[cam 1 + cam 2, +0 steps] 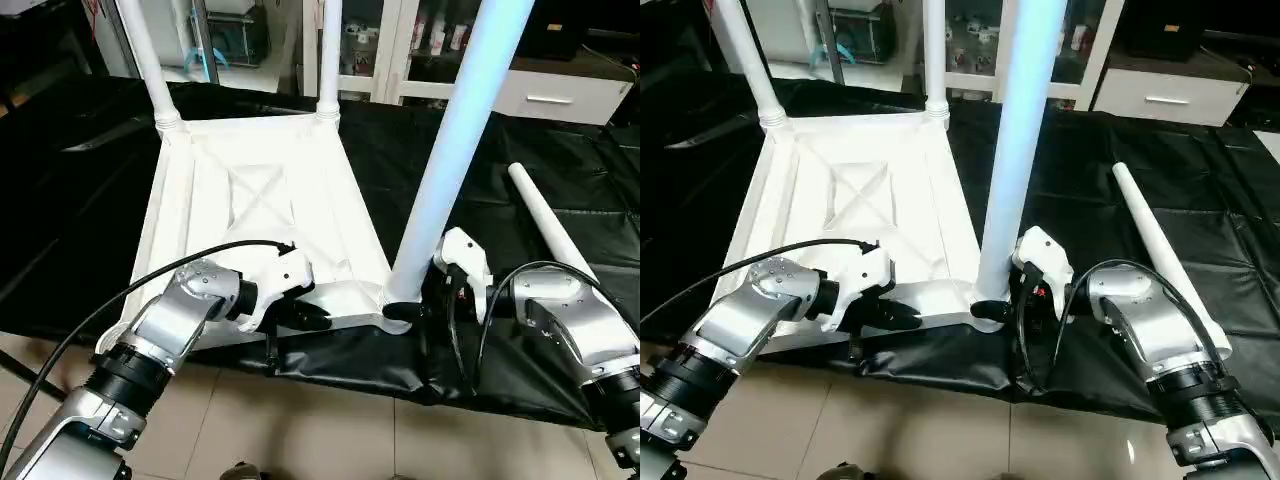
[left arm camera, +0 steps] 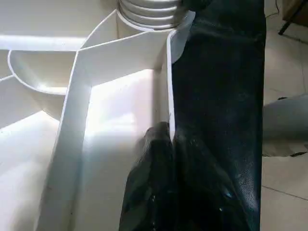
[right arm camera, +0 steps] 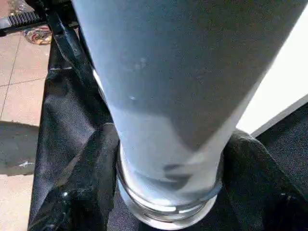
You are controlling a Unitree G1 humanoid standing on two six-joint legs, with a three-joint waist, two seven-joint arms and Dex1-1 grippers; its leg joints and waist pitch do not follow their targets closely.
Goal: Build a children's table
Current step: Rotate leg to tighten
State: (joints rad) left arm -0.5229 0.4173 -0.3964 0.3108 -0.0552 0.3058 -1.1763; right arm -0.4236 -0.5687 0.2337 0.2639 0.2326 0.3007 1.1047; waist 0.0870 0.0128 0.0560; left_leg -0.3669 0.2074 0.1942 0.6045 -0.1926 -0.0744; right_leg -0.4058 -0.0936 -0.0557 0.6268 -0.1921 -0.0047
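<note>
Tabletop (image 1: 262,215) of the children's table lies upside down on the black-covered desk (image 1: 560,180), its ribbed, X-braced underside facing up and its near edge at the desk's near edge; we see two white legs standing in the far corner sockets, the far-left leg (image 1: 148,62) leaning left and the far-right leg (image 1: 329,55) upright. At the near-left we find the left gripper (image 1: 312,318), its black fingers (image 2: 159,187) clenched together against the near rim of the tabletop, one to each side of the thin rim wall as far as we can judge, so they grip the rim itself. Further right a third leg (image 1: 455,140) rises from the near-right corner socket (image 1: 397,312), tilted to the right; the right gripper (image 1: 1025,300) sits at its base, with a finger (image 3: 82,187) on each side of the tube just above the ribbed collar; we cannot tell whether the fingers press the tube or stand just off it. At the far right the fourth leg (image 1: 555,228) lies loose on the desk, apart from the tabletop, running from far-left to near-right.
</note>
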